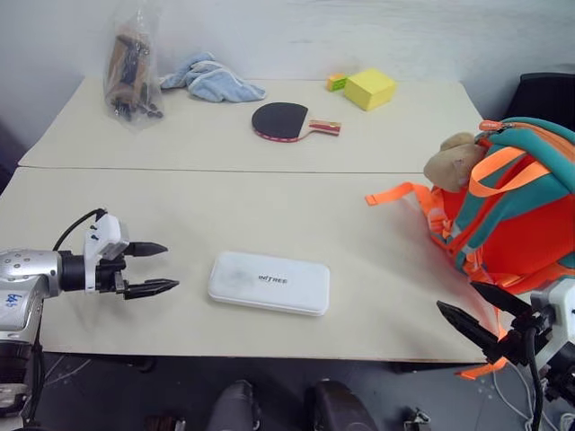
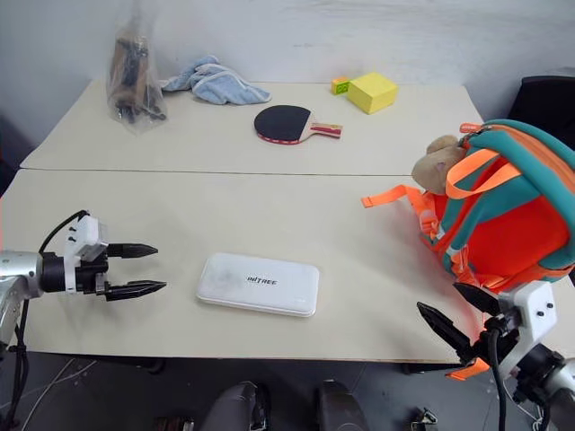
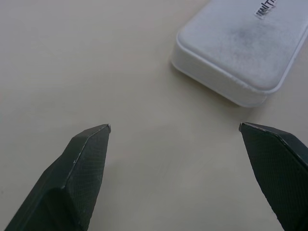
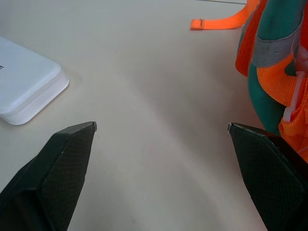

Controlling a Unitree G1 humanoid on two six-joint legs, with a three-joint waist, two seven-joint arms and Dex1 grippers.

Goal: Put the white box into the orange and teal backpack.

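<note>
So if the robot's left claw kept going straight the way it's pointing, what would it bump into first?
Probably the white box. The open left gripper points along the table toward its near end, with bare tabletop between them, though depth is hard to judge.

The head's two eyes look forward and down over the table (image 1: 269, 215) from above, side by side, sharing nearly the same scene. Each wrist camera sits low and close to the tabletop, looking along its own fingers; both catch the white box (image 3: 245, 53).
</note>
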